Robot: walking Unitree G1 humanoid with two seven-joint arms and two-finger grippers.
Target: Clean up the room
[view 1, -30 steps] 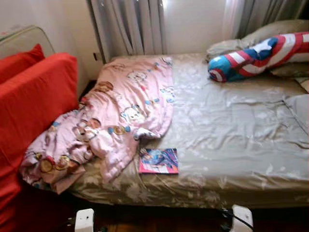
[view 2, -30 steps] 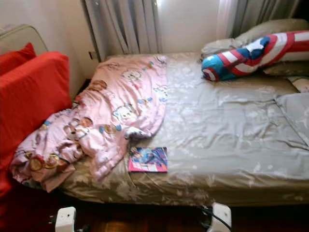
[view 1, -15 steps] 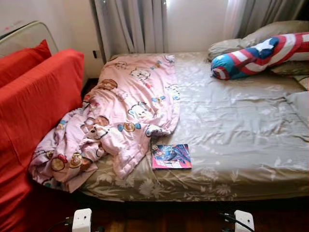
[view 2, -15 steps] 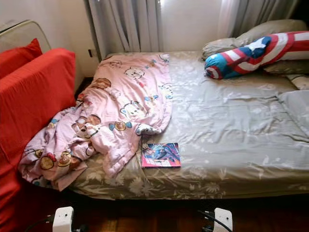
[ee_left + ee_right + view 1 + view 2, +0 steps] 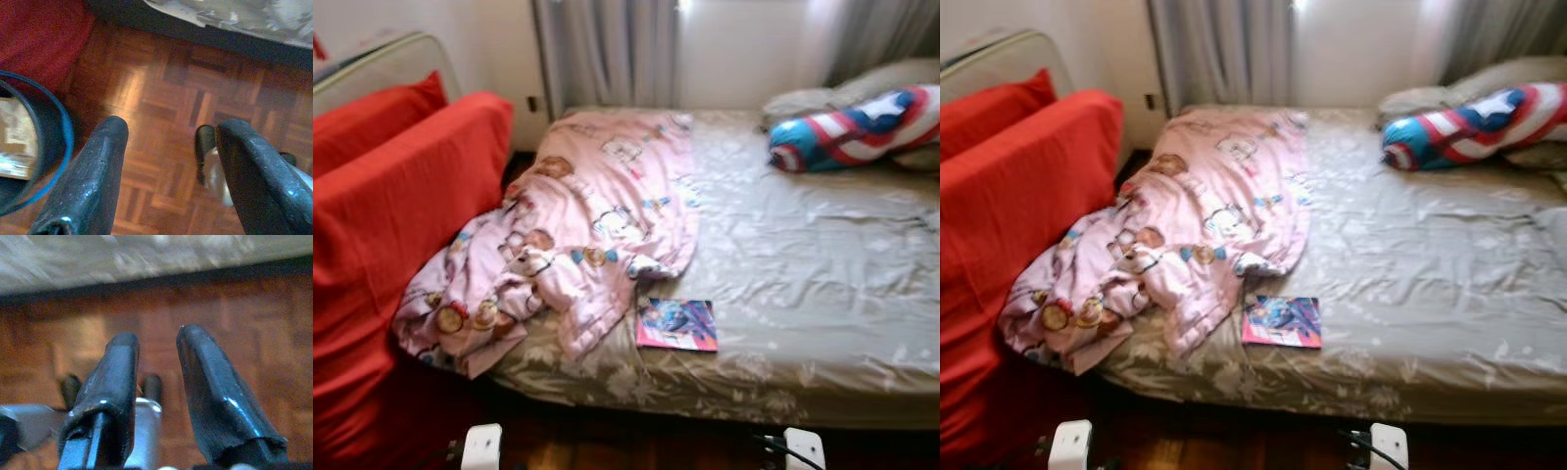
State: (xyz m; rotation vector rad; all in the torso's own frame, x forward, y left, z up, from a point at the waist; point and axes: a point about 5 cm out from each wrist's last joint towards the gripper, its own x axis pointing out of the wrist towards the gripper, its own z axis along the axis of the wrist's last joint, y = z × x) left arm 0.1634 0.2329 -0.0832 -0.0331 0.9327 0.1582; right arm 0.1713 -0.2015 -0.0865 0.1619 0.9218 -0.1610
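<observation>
A crumpled pink cartoon blanket (image 5: 578, 220) lies over the left part of the bed (image 5: 822, 264) and hangs off its near left corner. A colourful thin book (image 5: 677, 324) rests flat on the grey-beige sheet near the front edge, just right of the blanket. A red, white and blue shield-print pillow (image 5: 857, 127) lies at the far right by grey pillows (image 5: 1430, 98). Both arms hang low over the wooden floor in front of the bed. My left gripper (image 5: 171, 132) is open with bare parquet between its fingers. My right gripper (image 5: 156, 335) is open too, holding nothing.
A red sofa (image 5: 391, 206) with a red cushion (image 5: 382, 108) stands close against the bed's left side. Grey curtains (image 5: 607, 49) hang behind the bed. A dark round bin with a blue rim (image 5: 34, 147) sits on the floor by the left gripper.
The camera has shifted, so the whole scene sits further right in the picture and is blurrier. Blanket, book and pillows lie as before.
</observation>
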